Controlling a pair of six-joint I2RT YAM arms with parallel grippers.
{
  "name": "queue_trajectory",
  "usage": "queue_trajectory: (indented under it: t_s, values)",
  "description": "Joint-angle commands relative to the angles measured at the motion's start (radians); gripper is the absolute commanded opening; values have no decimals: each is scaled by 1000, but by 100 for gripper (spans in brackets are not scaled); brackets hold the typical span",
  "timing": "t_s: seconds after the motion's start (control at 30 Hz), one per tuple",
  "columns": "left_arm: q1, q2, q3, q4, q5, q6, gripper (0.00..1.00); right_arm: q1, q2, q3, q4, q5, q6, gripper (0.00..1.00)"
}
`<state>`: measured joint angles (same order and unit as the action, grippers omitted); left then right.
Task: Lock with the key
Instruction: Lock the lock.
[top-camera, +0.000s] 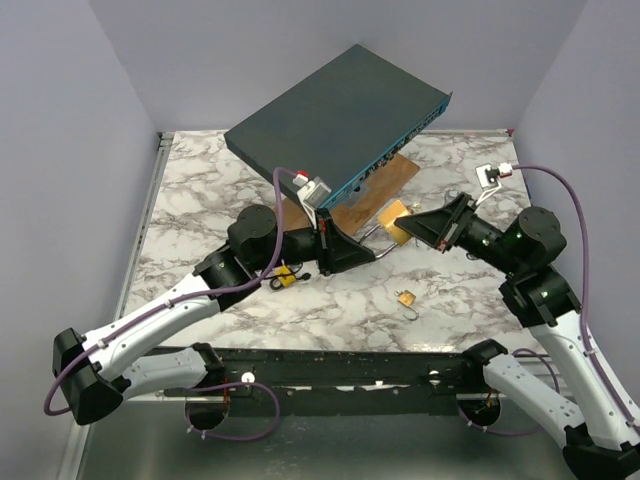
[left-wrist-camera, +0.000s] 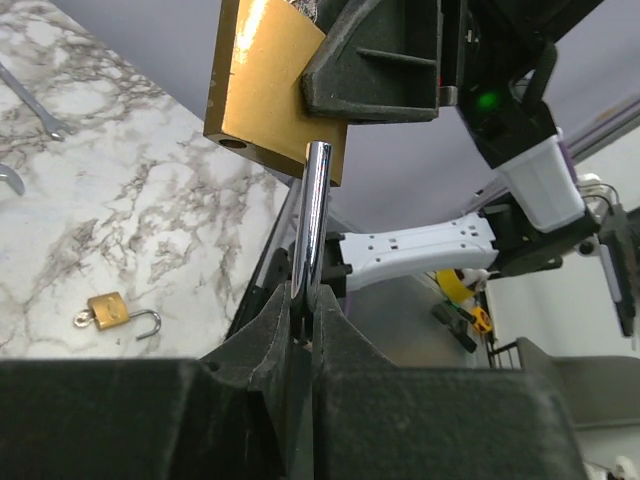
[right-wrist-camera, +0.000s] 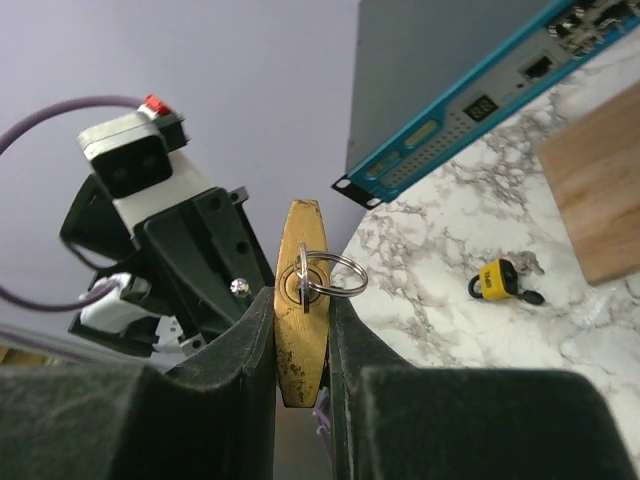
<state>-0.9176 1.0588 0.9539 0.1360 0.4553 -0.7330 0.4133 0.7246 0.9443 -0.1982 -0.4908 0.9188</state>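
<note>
padlock (top-camera: 392, 222) held off table (top-camera: 200, 200), centre | body (right-wrist-camera: 301, 225) clenched by right gripper (top-camera: 432, 225) at 3 o'clock | shackle (left-wrist-camera: 315, 215) clamped by left gripper (left-wrist-camera: 303, 300) at 8 o'clock | key (right-wrist-camera: 303, 283) inserted | judged rigid, dense, slick; flat faces to be gripped, key turned by bow

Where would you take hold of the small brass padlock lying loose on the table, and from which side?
Grip the brass body across its narrow side edges, coming straight down from above: it lies flat on the table, broad face up. Avoid the thin shackle, which stands open.
</note>
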Motion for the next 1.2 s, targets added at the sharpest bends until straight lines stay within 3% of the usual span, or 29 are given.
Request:
queue_trajectory:
  t_s: [0.0, 0.23, 0.4, 1.17]
  values:
    - [47, -45, 50, -59, 207, -61, 0, 3, -14, -19, 282, -167, -26, 1]
    - [70, -116, 229, -453, 213, 154, 0, 3, 7, -49, 470, -290, -12, 4]
    - [75, -103, 360, -637, 188, 240, 0, 3, 31, -67, 594, -356, 24, 4]
    - [75, 20, 557, -892, 182, 387, 0, 4, 49, -62, 518, -498, -47, 13]
